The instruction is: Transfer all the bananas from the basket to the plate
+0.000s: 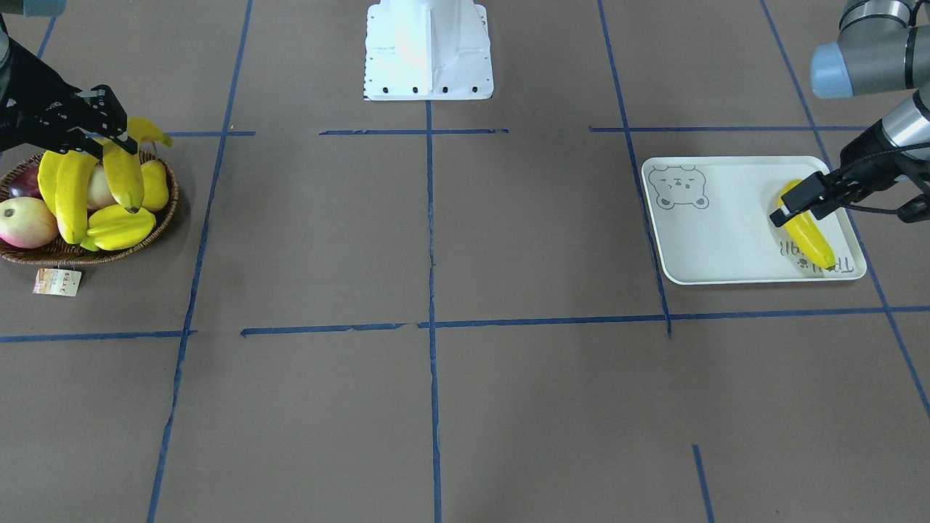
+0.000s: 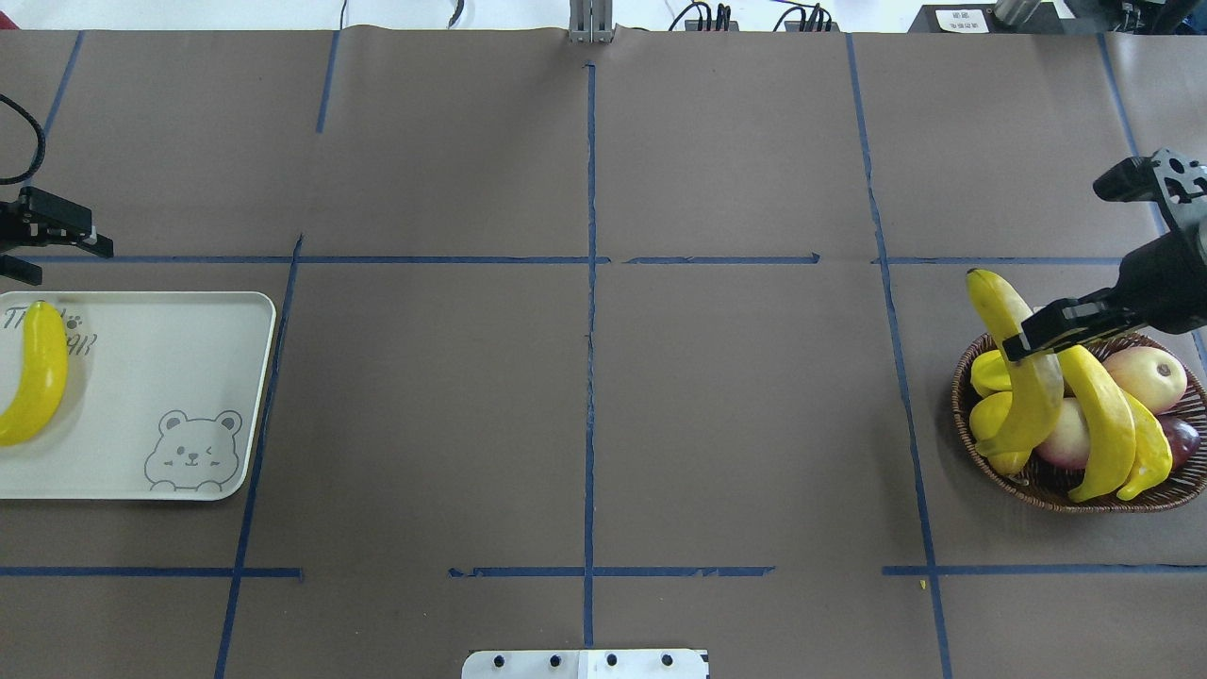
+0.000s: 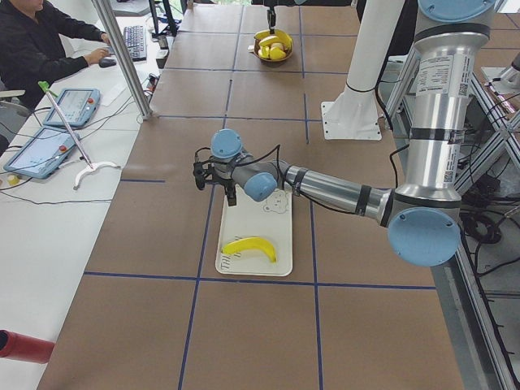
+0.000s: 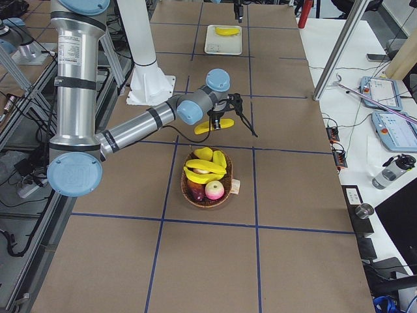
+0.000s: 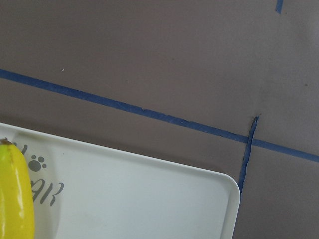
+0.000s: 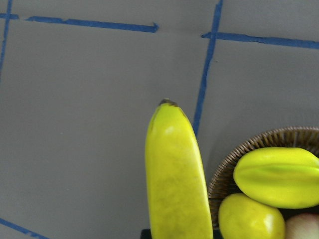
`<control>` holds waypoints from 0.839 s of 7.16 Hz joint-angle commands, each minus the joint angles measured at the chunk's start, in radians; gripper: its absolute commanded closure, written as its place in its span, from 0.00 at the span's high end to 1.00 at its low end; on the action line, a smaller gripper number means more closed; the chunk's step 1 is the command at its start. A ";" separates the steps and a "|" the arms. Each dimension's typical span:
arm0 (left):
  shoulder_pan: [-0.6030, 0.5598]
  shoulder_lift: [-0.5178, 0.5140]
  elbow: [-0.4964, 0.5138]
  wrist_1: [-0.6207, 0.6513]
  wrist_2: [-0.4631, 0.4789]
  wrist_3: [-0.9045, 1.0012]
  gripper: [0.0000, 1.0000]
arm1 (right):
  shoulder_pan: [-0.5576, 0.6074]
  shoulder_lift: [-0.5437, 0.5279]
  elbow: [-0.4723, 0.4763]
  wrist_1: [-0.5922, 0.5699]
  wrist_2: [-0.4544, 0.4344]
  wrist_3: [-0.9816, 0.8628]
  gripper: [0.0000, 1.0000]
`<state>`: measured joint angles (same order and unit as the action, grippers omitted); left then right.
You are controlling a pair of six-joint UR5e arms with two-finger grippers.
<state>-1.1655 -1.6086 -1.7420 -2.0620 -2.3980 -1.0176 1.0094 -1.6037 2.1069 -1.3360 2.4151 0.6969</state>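
The bananas are smooth, glossy, plastic-looking yellow curves with dark tips. The right end effector (image 2: 1035,338) is clamped across the middle of the lifted banana (image 2: 1023,396) and holds it raised above the basket (image 2: 1061,492). The basket is a shallow oval of dark brown woven wicker at the right end of the counter (image 2: 735,424). Two more bananas (image 2: 1099,420) lie draped over the other fruit crowded inside it: a ridged starfruit (image 1: 120,226), a rounded lemon (image 1: 155,185), a blushed pale apple (image 1: 25,221) and a dark red fruit (image 1: 25,181). A small paper tag (image 1: 57,282) on a string lies on the brown paper just beside the rim.

At the opposite end, the fourth banana (image 2: 33,377) lies flat on the plate (image 2: 141,377), a hard off-white rectangular tray with rounded corners, a grey bear face and grey lettering. The left end effector (image 2: 58,256) has its fingers spread and grips nothing.

In the front-facing view this end effector seems to sit over the plate's banana. The overhead view places it beyond the plate's far edge, apart from the fruit. The left wrist view shows only a rounded plate corner, the paw print and one end of the banana. The right wrist view shows the lifted banana's dark tip beside the wicker rim. The left side view alone shows a person (image 3: 32,41) seated at a white desk.
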 commanded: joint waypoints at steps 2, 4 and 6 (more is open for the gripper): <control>0.016 -0.077 -0.004 -0.006 -0.009 -0.077 1.00 | -0.134 0.300 -0.063 0.012 -0.017 0.328 0.02; 0.105 -0.202 -0.002 -0.058 -0.007 -0.254 1.00 | -0.265 0.410 -0.070 0.015 -0.156 0.506 0.03; 0.205 -0.318 0.006 -0.215 0.003 -0.518 1.00 | -0.343 0.494 -0.068 0.015 -0.255 0.631 0.03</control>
<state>-1.0101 -1.8580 -1.7410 -2.1834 -2.3999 -1.3781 0.7152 -1.1639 2.0391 -1.3211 2.2185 1.2504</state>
